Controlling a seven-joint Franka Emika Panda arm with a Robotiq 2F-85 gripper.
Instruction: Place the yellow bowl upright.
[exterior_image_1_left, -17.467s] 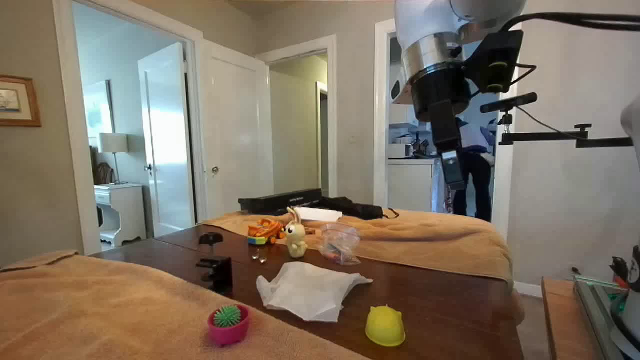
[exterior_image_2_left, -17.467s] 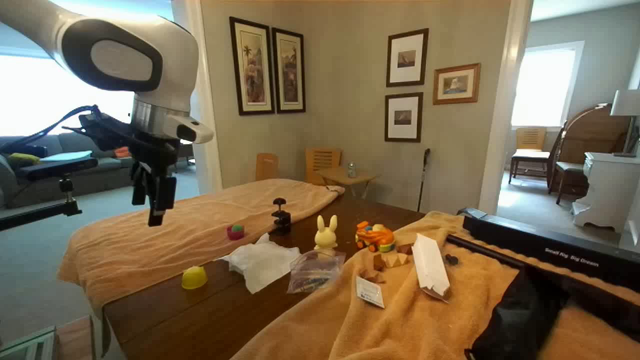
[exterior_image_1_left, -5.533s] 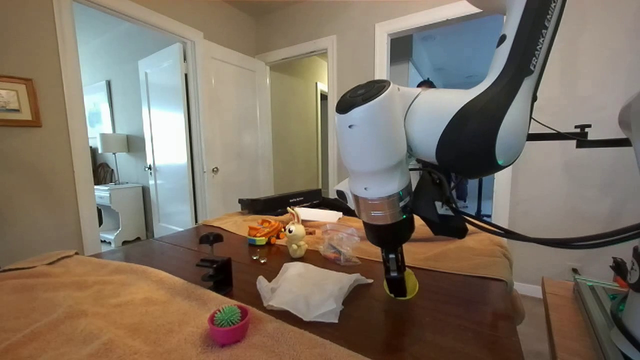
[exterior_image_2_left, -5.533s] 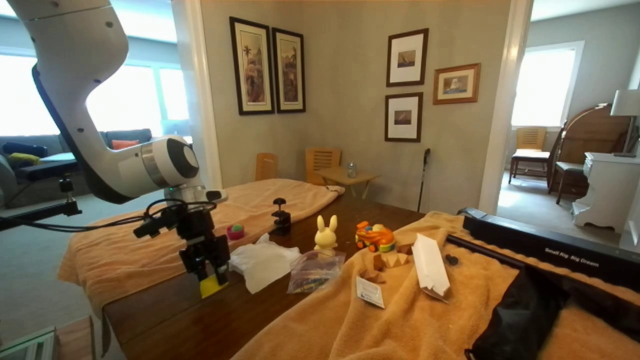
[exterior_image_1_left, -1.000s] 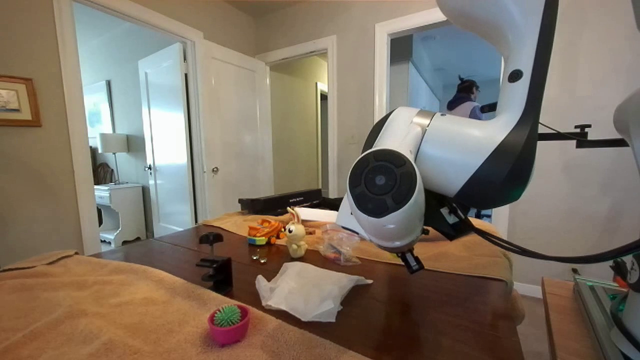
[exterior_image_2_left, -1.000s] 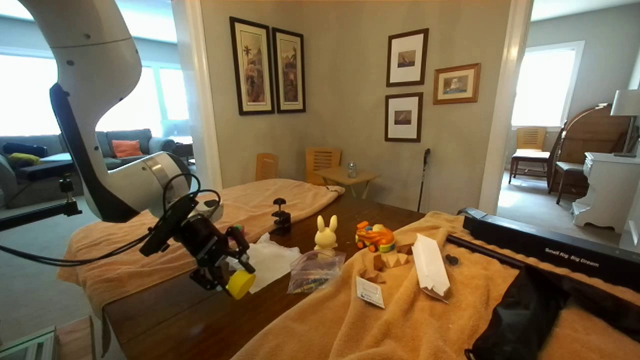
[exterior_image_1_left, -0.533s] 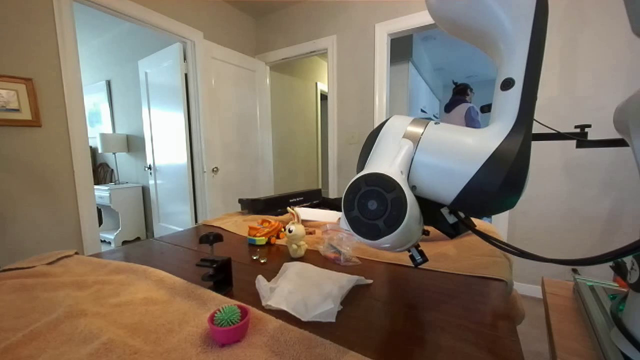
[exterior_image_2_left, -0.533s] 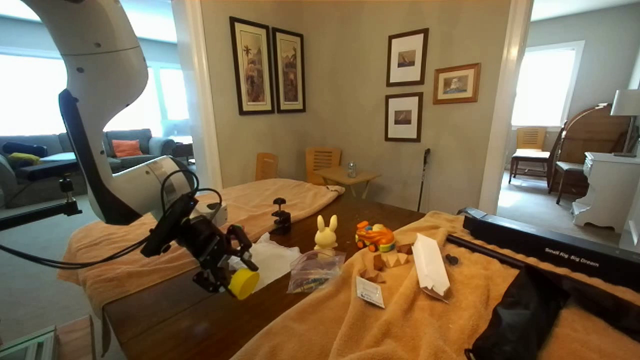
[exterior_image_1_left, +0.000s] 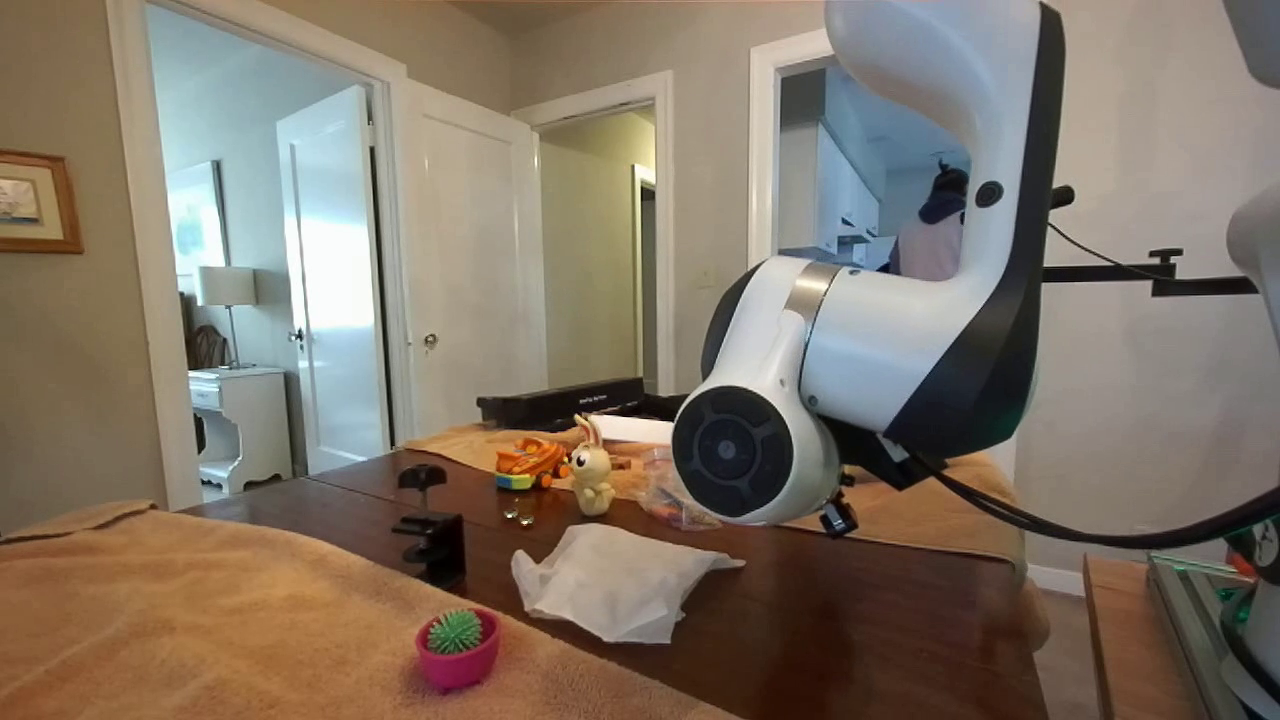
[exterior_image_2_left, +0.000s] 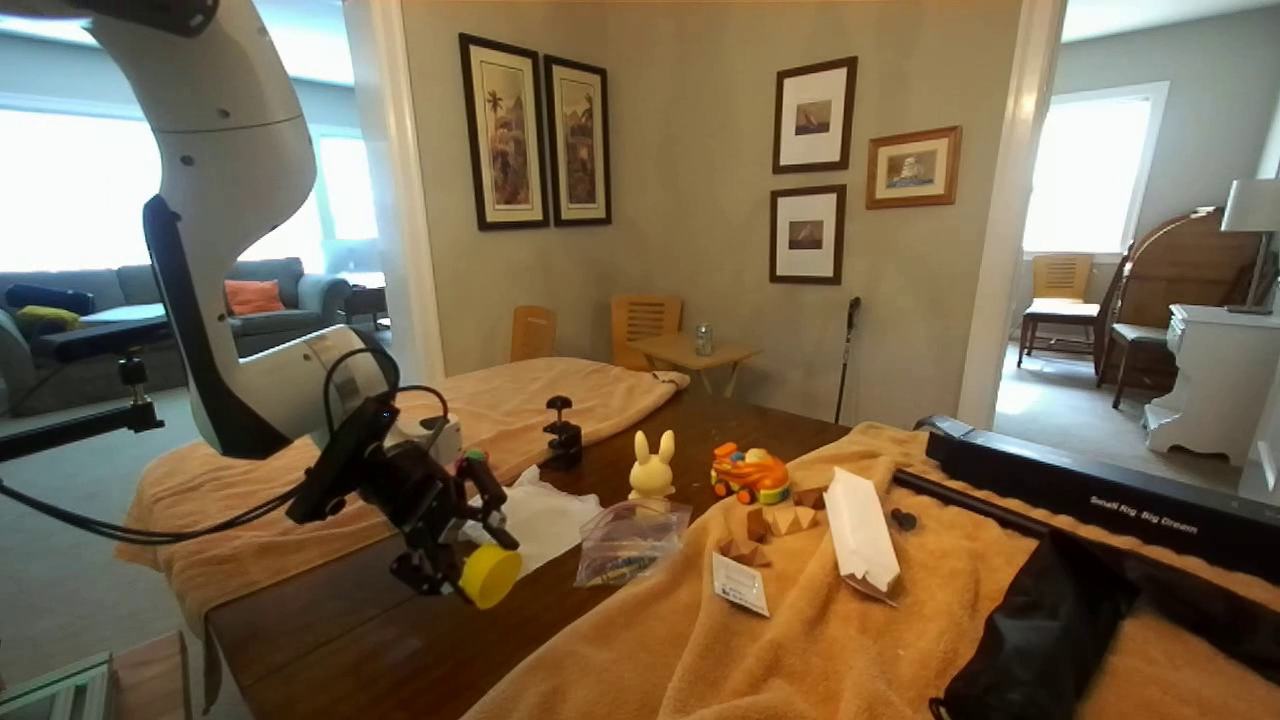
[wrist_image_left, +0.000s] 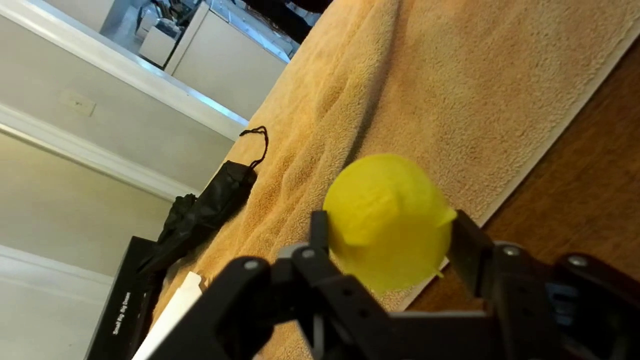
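My gripper (wrist_image_left: 392, 222) is shut on the yellow bowl (wrist_image_left: 385, 210), one finger at either side of its round wall. Small points stick out from the bowl's edge in the wrist view. In an exterior view the bowl (exterior_image_2_left: 492, 578) is tipped on its side at the slanted gripper (exterior_image_2_left: 480, 568), seemingly just above the dark table (exterior_image_2_left: 330, 640). Which way its opening faces I cannot tell. From the opposite camera the arm's wrist hides the bowl, and only a bit of the gripper (exterior_image_1_left: 838, 517) shows.
Close by lie a white crumpled sheet (exterior_image_1_left: 625, 585) and a clear plastic bag (exterior_image_2_left: 632, 545). Beyond are a rabbit figure (exterior_image_2_left: 652, 472), an orange toy truck (exterior_image_2_left: 750, 475) and a black clamp (exterior_image_1_left: 440, 545). A pink bowl (exterior_image_1_left: 458, 665) with a green spiky ball sits on the towel (exterior_image_1_left: 250, 620).
The bowl stood dome-up on the table at first, then was gripped from above and tipped over with the gripper. Over the last second the arm has sunk slightly, still holding it.
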